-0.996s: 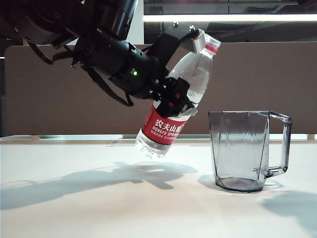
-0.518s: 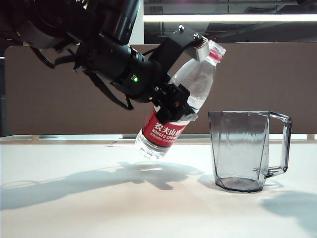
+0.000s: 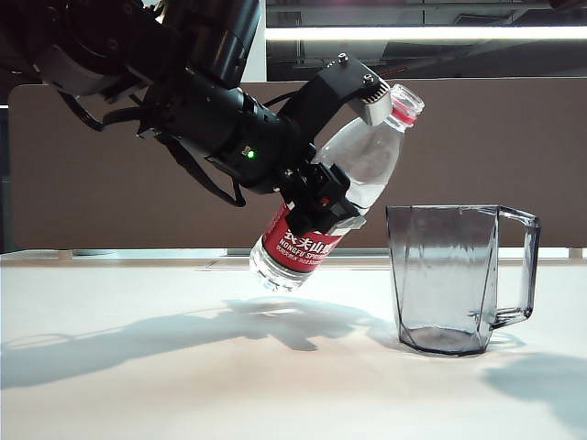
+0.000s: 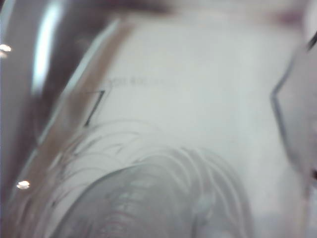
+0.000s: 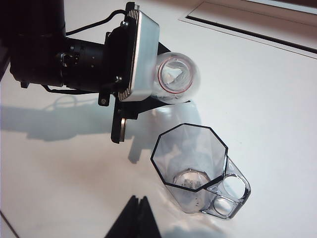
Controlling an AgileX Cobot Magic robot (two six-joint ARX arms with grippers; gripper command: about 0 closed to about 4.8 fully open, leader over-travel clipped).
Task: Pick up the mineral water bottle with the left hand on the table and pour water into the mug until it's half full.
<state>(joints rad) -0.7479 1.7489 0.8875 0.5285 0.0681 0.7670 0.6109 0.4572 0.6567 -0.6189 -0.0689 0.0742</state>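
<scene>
Tilting mineral water bottle (image 3: 335,197) mugward (image 3: 454,275) — left hand (image 3: 321,197) clamped, right gripper (image 5: 133,218) aloft

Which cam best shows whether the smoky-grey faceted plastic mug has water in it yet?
Right wrist view: it looks down into the mug, whose bottom looks dry. The exterior view shows the smoky-grey faceted plastic mug side-on, with no waterline visible. The left wrist view is blurred.
</scene>
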